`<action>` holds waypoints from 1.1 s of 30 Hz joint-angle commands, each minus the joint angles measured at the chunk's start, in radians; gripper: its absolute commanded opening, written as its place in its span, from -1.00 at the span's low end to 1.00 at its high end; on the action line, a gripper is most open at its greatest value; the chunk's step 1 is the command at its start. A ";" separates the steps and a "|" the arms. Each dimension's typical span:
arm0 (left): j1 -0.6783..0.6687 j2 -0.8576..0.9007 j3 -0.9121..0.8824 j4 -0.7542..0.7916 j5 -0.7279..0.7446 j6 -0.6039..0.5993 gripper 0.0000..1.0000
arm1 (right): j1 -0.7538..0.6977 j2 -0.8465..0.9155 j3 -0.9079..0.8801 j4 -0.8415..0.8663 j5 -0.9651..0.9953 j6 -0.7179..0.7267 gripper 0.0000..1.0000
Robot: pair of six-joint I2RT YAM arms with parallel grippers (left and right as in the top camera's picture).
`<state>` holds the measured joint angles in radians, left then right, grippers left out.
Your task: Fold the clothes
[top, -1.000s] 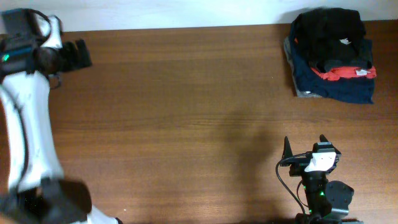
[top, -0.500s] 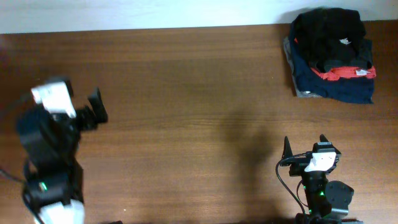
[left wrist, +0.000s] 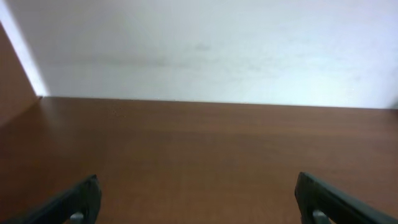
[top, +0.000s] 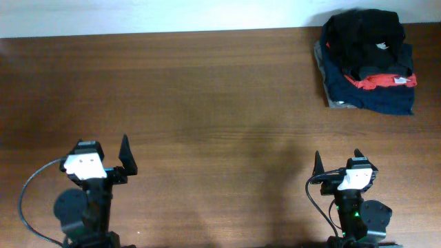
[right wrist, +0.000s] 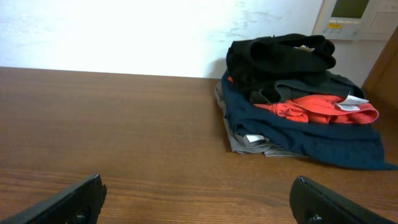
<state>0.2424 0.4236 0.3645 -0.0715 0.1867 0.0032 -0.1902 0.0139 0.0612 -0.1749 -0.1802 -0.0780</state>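
wooden table (top: 207, 103) below. left gripper (top: 103, 148) high over it, jaws spread wide, nothing between them. right gripper (top: 337, 157) likewise spread wide and empty. black shirt (top: 362, 33) well ahead of the right jaws, slightly to their right, crumpled atop a pile of navy and red clothes (top: 375, 96).

Left gripper (left wrist: 196, 185), right gripper (right wrist: 197, 184): spread wide.

We see a black left arm (top: 86, 207) carrying a white rectangular block (top: 84, 164). Its left gripper (top: 103, 150) has pointed black fingers (top: 127, 157), and a thin black cable (top: 25, 189) loops beside it. The right arm (top: 372, 213) and right gripper (top: 337, 158) look alike, plus a small green light (top: 353, 213).
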 commanded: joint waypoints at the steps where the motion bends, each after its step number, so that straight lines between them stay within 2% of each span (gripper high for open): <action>1: -0.027 -0.089 -0.100 0.071 0.018 0.012 0.98 | -0.008 -0.008 -0.008 0.000 0.011 0.008 0.97; 8: -0.089 -0.229 -0.263 0.178 0.006 0.012 0.99 | -0.008 -0.008 -0.008 0.000 0.011 0.008 0.97; 16: -0.175 -0.374 -0.331 0.172 -0.106 0.012 0.98 | -0.008 -0.008 -0.008 0.000 0.011 0.008 0.97; 27: -0.174 -0.419 -0.332 -0.051 -0.106 0.012 0.98 | -0.008 -0.008 -0.008 0.000 0.011 0.008 0.97; 33: -0.174 -0.418 -0.332 -0.053 -0.114 0.012 0.99 | -0.008 -0.008 -0.008 0.000 0.011 0.008 0.97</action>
<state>0.0727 0.0147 0.0391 -0.1265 0.0818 0.0032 -0.1902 0.0139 0.0612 -0.1753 -0.1806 -0.0784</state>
